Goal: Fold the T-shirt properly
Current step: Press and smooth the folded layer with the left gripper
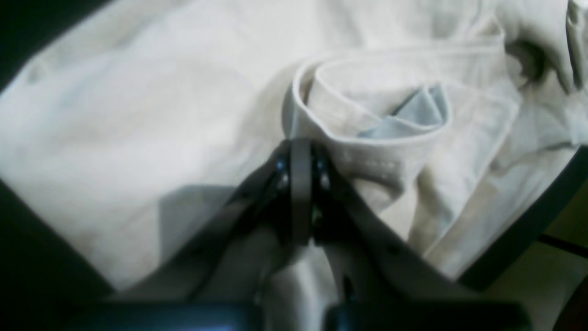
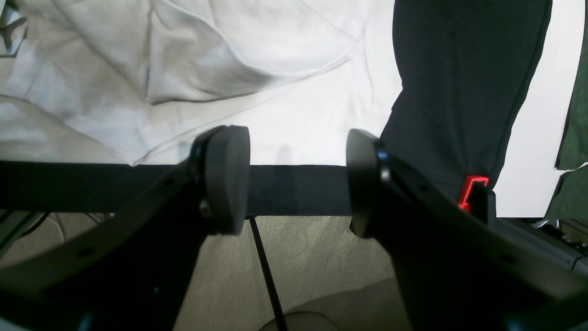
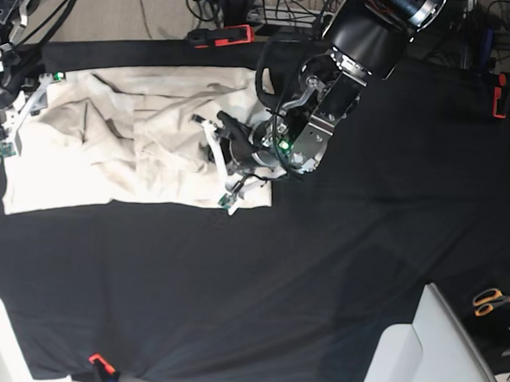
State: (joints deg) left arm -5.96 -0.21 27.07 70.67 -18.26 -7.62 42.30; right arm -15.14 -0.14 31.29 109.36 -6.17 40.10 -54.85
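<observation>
1. My right claw (image 3: 9, 111), at nine o'clock of the table (image 3: 336, 274), stands open and empty over the shirt's edge.
2. The T-shirt (image 3: 110, 152) lies rumpled across ten o'clock.
3. My left claw (image 3: 225, 150), at the shirt's three o'clock end, is clamped on its hem; best lifted slowly, carrying the fold evenly leftward.

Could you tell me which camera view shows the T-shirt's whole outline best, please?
The base view: the T-shirt lies spread on the black table cloth, most edges visible. The left wrist view shows only rolled folds close up; the right wrist view, one wrinkled corner.
</observation>
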